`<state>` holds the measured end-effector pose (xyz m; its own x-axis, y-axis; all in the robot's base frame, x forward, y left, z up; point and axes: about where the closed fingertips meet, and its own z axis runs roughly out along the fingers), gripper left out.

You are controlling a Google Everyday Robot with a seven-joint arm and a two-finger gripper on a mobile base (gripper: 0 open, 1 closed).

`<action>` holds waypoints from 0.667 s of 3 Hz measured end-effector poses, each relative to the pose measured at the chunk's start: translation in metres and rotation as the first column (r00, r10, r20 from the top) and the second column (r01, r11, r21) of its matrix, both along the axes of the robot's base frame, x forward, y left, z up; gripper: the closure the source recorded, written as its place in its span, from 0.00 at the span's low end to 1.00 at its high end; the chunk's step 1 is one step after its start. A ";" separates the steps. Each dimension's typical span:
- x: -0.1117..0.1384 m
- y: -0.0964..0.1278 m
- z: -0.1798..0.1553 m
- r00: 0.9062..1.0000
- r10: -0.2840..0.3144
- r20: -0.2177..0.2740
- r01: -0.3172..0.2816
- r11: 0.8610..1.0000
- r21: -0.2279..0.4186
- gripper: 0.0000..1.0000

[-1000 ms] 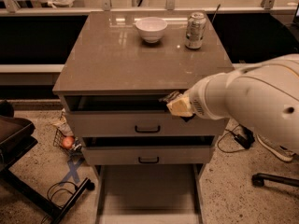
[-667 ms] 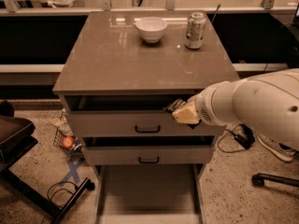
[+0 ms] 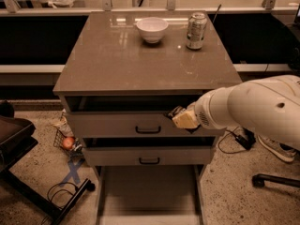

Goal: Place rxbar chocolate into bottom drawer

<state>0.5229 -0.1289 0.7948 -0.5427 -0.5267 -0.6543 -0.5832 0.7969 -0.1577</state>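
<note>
1. Here the hand [image 3: 182,117] hangs in front of the top drawer [image 3: 108,124], at 4 o'clock from the middle of the worktop [image 3: 140,64].
2. A small dark piece, likely the rxbar chocolate [image 3: 176,112], sits at its tip; the hand pinches it.
3. The bottom drawer [image 3: 147,191] stands pulled out at 6 o'clock, well below the hand.

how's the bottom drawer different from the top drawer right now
The bottom drawer is pulled far out, its floor showing as a tray; the top drawer is slightly ajar, a dark gap above its front. The top drawer shows a black handle; none shows on the bottom drawer. The gripper sits before the top drawer's right end, above the bottom drawer. Both share one cabinet.
</note>
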 end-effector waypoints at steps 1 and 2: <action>-0.001 -0.008 -0.055 0.996 -0.019 -0.092 0.022 0.999 0.033 1.00; -0.028 -0.014 -0.116 0.984 -0.018 -0.176 0.032 0.996 0.078 1.00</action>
<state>0.4951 -0.1433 0.6784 -0.6647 -0.4611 -0.5878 -0.5760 0.8174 0.0101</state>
